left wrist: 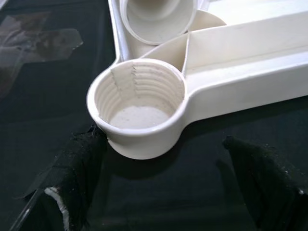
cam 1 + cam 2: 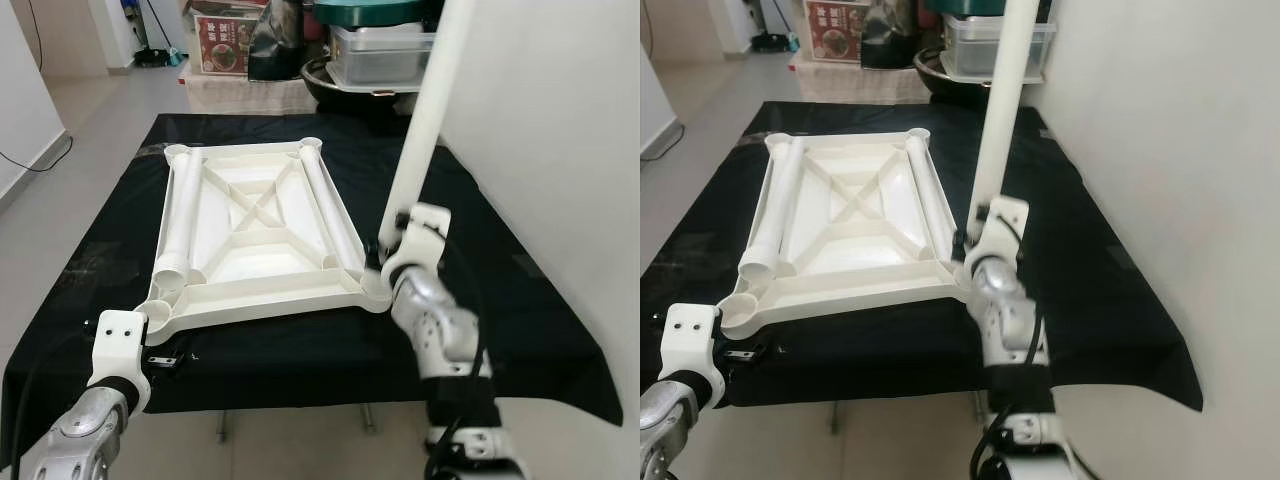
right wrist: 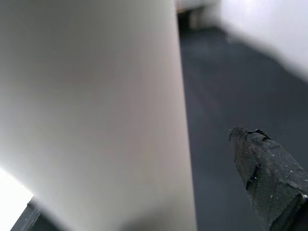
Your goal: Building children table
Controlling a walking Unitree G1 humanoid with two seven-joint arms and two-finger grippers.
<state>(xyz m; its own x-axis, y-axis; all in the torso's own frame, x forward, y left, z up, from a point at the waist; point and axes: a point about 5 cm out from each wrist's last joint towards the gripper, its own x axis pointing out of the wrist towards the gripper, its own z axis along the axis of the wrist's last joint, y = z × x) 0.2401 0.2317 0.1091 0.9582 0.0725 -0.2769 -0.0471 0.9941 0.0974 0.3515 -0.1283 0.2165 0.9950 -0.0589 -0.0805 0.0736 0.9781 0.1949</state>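
Leg-fitting step, I'd say: right claw [image 2: 378,255] open beside a white leg [image 2: 425,120], standing upright in the upturned tabletop [image 2: 255,225]'s near-right corner socket. Next it wants screwing in. Left claw [image 1: 159,192] sits released around the near-left socket [image 1: 137,103]. Two spare legs [image 2: 180,215] lie inside the tabletop, none blocking.

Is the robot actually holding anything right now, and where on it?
The right gripper holds nothing; it is open by the upright white table leg near its lower end. The left gripper holds nothing; its fingers straddle a corner socket.
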